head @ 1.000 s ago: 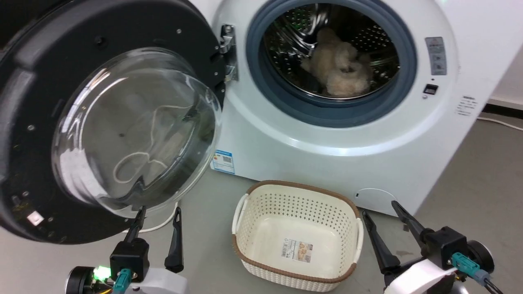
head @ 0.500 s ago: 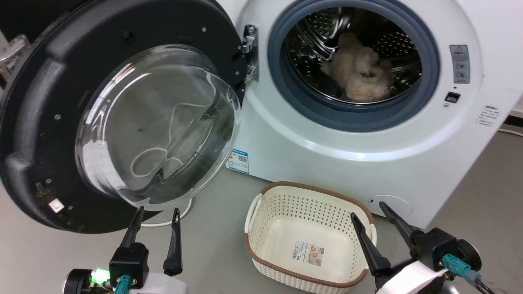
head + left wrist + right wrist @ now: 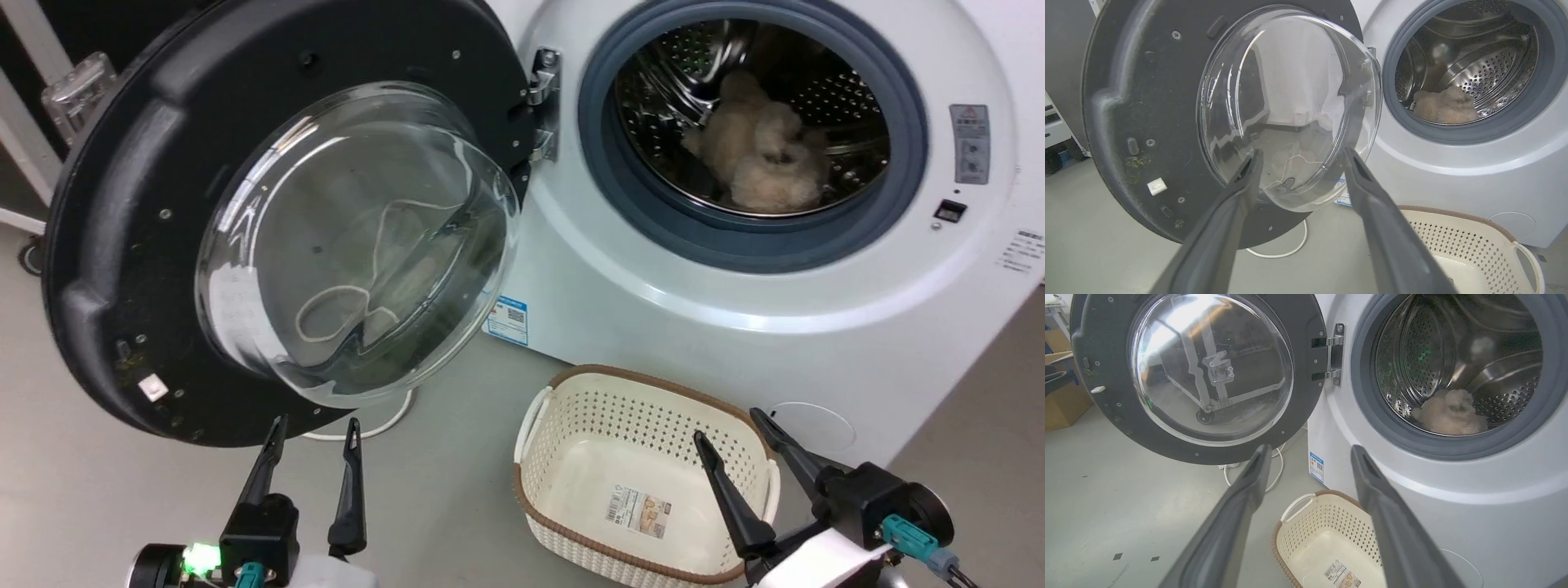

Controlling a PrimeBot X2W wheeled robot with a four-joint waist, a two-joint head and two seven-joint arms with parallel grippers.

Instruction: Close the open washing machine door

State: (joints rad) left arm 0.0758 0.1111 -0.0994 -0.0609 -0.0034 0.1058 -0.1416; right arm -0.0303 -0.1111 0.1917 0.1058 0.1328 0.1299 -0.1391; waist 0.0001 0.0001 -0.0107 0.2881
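The washing machine door (image 3: 122, 212) stands swung wide open to the left, its black rim and bulging clear glass bowl facing me, hinge (image 3: 543, 102) at its right side. The same door (image 3: 1135, 102) looms close in the left wrist view and the door (image 3: 1306, 392) sits upper left in the right wrist view. My left gripper (image 3: 314, 429) is open, empty, just below the door's lower rim. My right gripper (image 3: 731, 425) is open, empty, above the basket. The drum mouth (image 3: 751, 131) holds a beige fluffy item (image 3: 755, 155).
A cream perforated basket (image 3: 563, 408) with a brown rim stands on the grey floor before the white washer (image 3: 694, 310). A white cable (image 3: 392, 412) lies on the floor under the door. A cardboard box (image 3: 1061, 388) stands far left in the right wrist view.
The head camera has turned left, so the whole scene has slid right in the picture. Both grippers stay open and empty; the door's angle looks unchanged.
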